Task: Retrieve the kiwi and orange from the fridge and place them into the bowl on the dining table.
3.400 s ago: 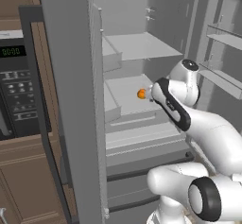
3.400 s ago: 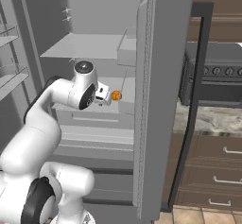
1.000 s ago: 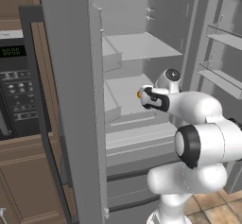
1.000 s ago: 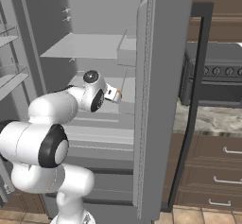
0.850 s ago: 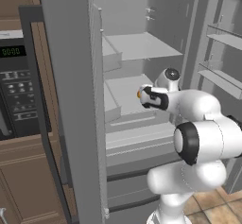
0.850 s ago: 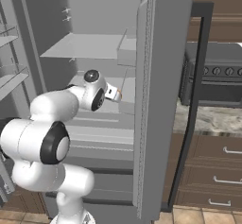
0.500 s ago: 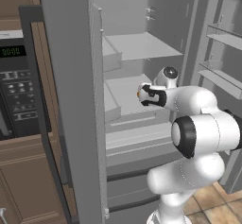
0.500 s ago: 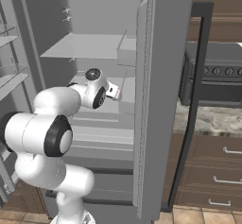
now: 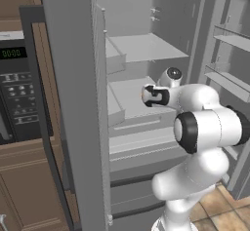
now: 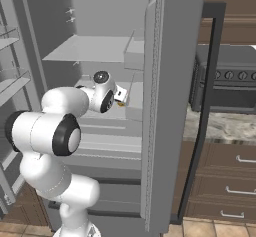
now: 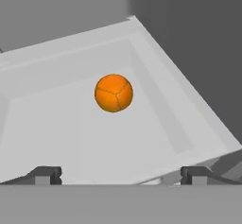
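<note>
Orange [image 11: 113, 92] sits on a pale fridge [image 9: 146, 45] shelf ahead of the gripper's [image 11: 120, 173] wide-spread fingertips

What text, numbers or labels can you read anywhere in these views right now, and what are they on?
"00:00", approximately: green digits on the microwave display, small and blurred.
Microwave keypad: button markings too small to read.
Stove knobs: no legible marks.
Fridge, orange, gripper: no text.
</note>
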{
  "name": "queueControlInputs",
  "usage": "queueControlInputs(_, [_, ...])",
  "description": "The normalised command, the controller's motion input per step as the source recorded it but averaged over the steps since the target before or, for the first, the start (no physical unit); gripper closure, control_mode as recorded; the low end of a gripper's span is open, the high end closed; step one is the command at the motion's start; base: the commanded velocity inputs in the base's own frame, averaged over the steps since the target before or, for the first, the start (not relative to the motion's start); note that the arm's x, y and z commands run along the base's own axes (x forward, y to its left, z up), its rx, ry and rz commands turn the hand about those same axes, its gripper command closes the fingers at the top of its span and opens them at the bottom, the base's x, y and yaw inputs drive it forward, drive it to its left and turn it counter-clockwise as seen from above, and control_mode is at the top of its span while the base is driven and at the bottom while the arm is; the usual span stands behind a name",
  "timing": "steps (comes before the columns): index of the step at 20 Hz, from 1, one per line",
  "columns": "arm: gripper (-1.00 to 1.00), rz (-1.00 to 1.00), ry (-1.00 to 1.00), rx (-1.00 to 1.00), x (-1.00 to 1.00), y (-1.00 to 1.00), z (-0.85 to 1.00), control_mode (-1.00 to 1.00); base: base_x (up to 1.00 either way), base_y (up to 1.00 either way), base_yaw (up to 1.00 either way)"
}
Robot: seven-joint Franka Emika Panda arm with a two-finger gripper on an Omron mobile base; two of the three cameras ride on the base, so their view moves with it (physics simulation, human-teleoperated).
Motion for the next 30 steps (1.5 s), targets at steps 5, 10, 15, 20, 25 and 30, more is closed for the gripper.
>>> queueControlInputs(5, [-1.0, 0.0, 0.0, 0.0, 0.21, 0.0, -0.25, -1.0, 0.0, 0.0, 0.0])
queueControlInputs(10, [-1.0, 0.0, 0.0, 0.0, 0.25, 0.0, -0.24, -1.0, 0.0, 0.0, 0.0])
queueControlInputs(15, [-1.0, 0.0, 0.0, 0.0, 0.22, 0.0, -0.16, -1.0, 0.0, 0.0, 0.0])
queueControlInputs(20, [-1.0, 0.0, 0.0, 0.0, 0.2, 0.0, -0.12, -1.0, 0.0, 0.0, 0.0])
queueControlInputs(25, [-1.0, 0.0, 0.0, 0.0, 0.2, 0.0, -0.11, -1.0, 0.0, 0.0, 0.0])
queueControlInputs(30, [-1.0, 0.0, 0.0, 0.0, 0.18, 0.0, -0.08, -1.0, 0.0, 0.0, 0.0])
